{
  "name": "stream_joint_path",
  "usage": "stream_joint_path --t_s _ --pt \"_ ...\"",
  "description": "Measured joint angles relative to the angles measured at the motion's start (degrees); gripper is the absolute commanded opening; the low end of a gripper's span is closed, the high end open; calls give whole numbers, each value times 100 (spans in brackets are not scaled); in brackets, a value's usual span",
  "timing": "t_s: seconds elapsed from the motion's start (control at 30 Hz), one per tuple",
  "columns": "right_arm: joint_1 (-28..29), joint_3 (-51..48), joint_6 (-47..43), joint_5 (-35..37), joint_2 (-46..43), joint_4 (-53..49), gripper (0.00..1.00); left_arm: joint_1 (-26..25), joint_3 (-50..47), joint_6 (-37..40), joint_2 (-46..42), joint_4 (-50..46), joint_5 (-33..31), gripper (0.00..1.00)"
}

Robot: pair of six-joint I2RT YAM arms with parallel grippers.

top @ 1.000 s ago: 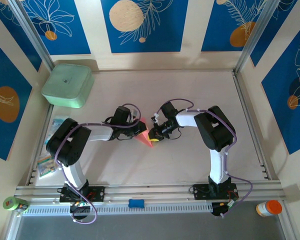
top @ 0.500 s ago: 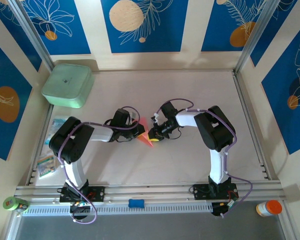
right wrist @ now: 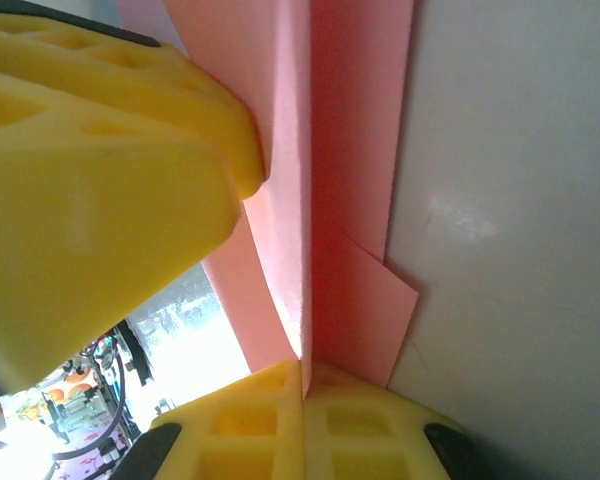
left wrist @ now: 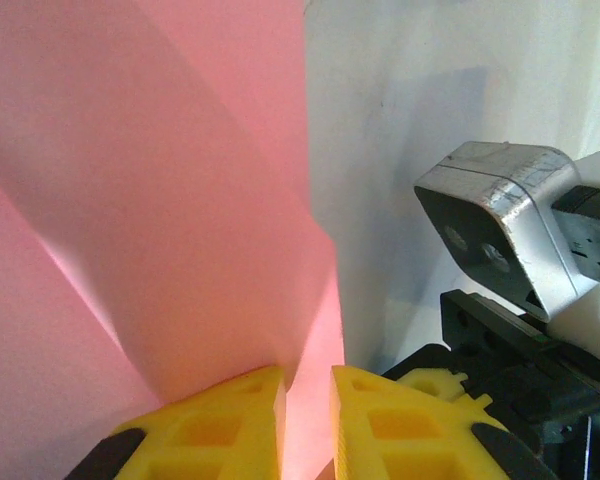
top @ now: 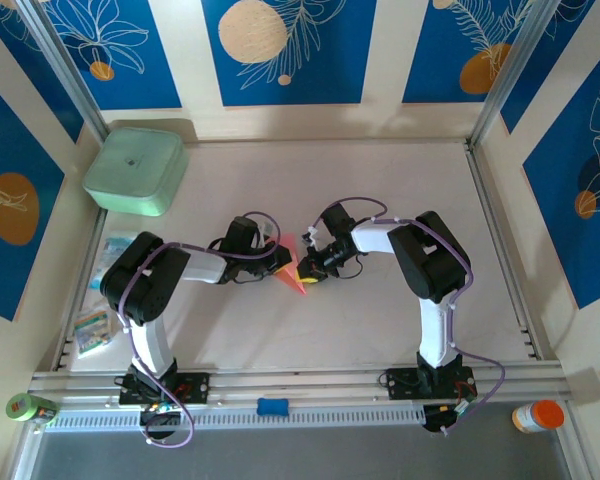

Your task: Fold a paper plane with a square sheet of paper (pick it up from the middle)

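You find the folded pink paper [top: 298,272] near the middle of the tabletop [top: 380,180]. From 3 o'clock the right tool [right wrist: 302,372] is closed on its edge. From 9 o'clock the left tool [left wrist: 305,378] has the paper between slightly parted fingers; whether it grips, I cannot tell.

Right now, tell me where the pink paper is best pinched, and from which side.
Probably the raised centre fold of the pink paper, pinched from its end. The layers stand up there, so a pincer can close on both faces, as the right pincer does; the flat flaps offer no edge.
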Motion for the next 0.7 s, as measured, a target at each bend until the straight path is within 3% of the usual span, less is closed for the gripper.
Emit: stream_joint_path --t_s 0.33,0.7 --pt "11 0 -39 22 2 -4 5 13 -2 -61 46 22 17 19" --pt "7 -37 33 22 -114 46 18 15 2 -79 63 -26 13 19"
